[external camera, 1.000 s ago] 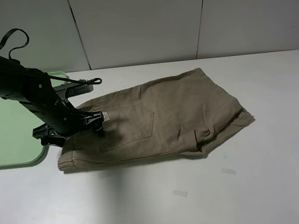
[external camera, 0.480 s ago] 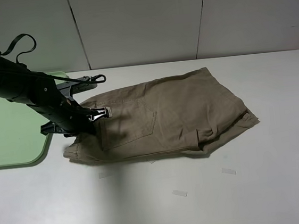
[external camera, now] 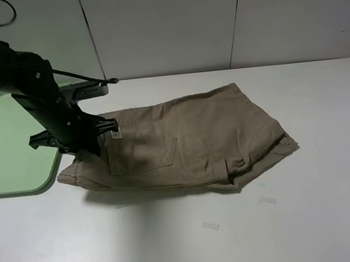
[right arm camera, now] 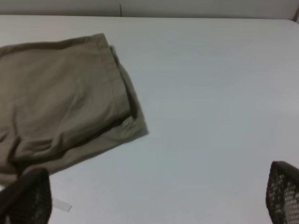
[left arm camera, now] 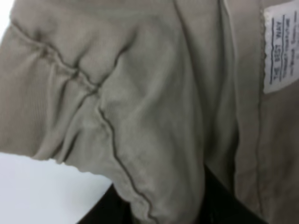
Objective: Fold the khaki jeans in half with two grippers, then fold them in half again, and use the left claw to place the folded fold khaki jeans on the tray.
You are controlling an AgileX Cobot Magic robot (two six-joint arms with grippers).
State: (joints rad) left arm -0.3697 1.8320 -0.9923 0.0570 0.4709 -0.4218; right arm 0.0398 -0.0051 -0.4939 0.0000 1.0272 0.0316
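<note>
The khaki jeans (external camera: pixel 188 139) lie folded on the white table, waistband end at the left. My left claw (external camera: pixel 103 133) is shut on the waistband by the white label and holds that end raised off the table, beside the tray (external camera: pixel 8 148). The left wrist view is filled by gathered tan cloth (left arm camera: pixel 140 93) and the label (left arm camera: pixel 280 46), with a dark finger (left arm camera: pixel 219 200) under the cloth. My right gripper (right arm camera: pixel 159 200) is open and empty above bare table, to the right of the leg end of the jeans (right arm camera: pixel 60 98). The right arm is outside the exterior high view.
The mint-green tray sits at the table's left edge, partly behind the left arm. Two small clear tape strips (external camera: pixel 210 226) (external camera: pixel 267 200) lie on the table in front of the jeans. A panelled wall stands behind the table.
My left claw has risen with the waistband in it. The left end of the jeans has lifted with it.
</note>
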